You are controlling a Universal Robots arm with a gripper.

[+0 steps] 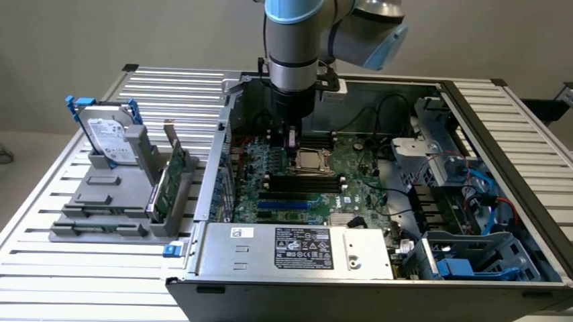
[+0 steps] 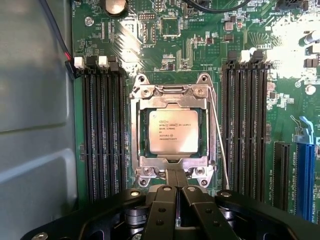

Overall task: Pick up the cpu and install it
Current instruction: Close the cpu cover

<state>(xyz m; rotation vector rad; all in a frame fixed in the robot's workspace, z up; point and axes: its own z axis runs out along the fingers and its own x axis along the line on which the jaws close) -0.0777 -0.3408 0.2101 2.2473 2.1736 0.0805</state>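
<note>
Slatted aluminium surface (image 1: 40,258) carrying computer case (image 1: 358,303), grey wall (image 1: 107,33) behind, square silvery cpu (image 2: 173,131) lying in socket frame (image 2: 172,92), jaws hanging pressed together, empty.

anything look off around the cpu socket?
Nothing stands out. The cpu lies flat and square inside the socket frame, its edges parallel to the frame. The gripper is shut and holds nothing, at the frame's edge.

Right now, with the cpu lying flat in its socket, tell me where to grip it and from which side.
Take the cpu by two opposite edges of its raised silver top, coming straight down from above. It lies flat, and the metal socket frame hems it in all round, so a sideways approach looks blocked.
</note>
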